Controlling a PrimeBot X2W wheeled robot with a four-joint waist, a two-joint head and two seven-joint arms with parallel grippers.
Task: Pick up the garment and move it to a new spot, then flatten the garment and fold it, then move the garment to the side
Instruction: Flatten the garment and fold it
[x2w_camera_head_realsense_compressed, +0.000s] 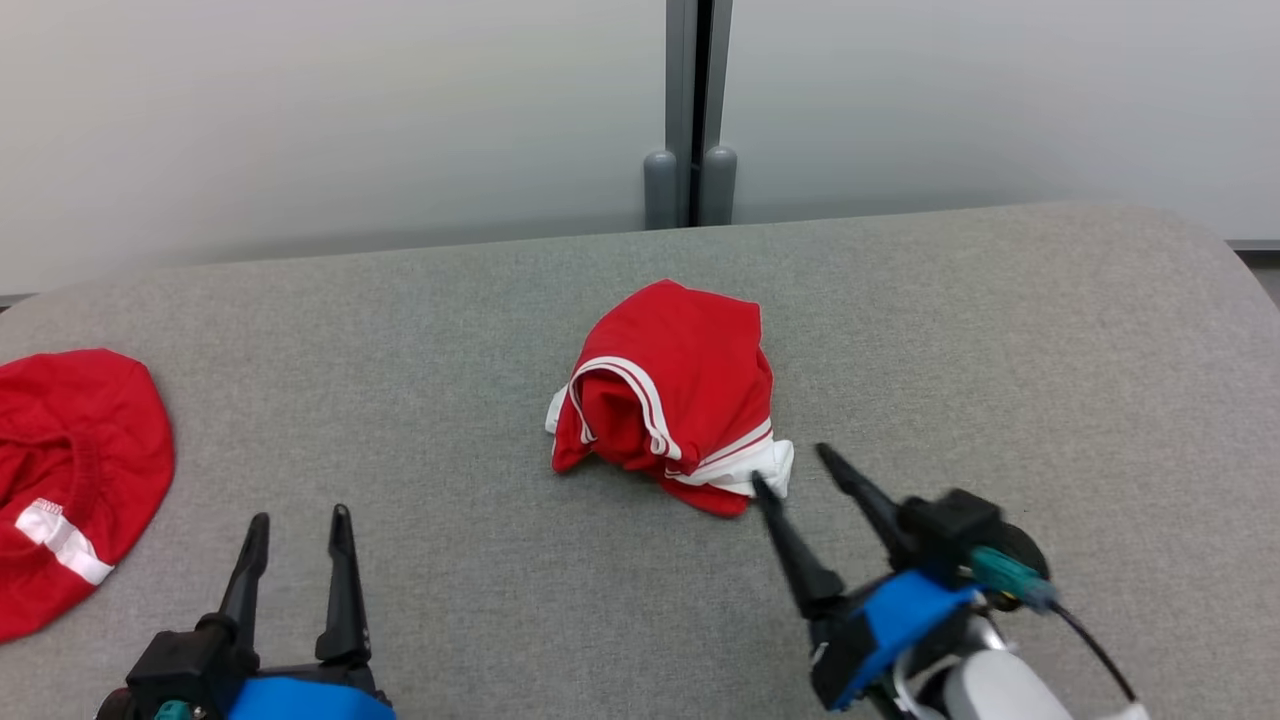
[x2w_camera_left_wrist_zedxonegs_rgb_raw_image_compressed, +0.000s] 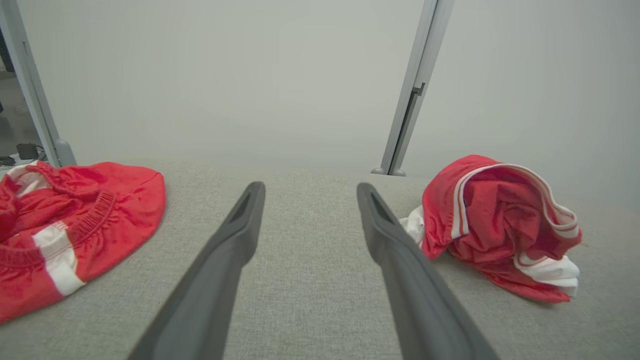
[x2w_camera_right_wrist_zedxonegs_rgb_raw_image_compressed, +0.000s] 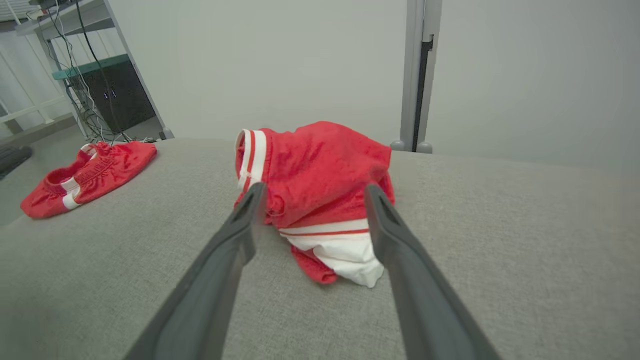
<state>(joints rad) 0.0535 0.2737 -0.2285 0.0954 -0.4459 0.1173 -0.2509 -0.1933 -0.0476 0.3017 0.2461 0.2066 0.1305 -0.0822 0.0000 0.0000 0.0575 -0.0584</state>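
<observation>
A crumpled red garment with white stripes and a white hem lies bunched in the middle of the grey table. My right gripper is open just at its near right corner, one fingertip close to the white hem. In the right wrist view the garment sits straight ahead between the open fingers, nothing held. My left gripper is open at the lower left, empty, well away from the heap. In the left wrist view the garment lies to the right of the fingers.
A second red garment with a white patch lies at the table's left edge, also in the left wrist view and right wrist view. A grey post and pale wall stand behind the table. A rack with cables stands off left.
</observation>
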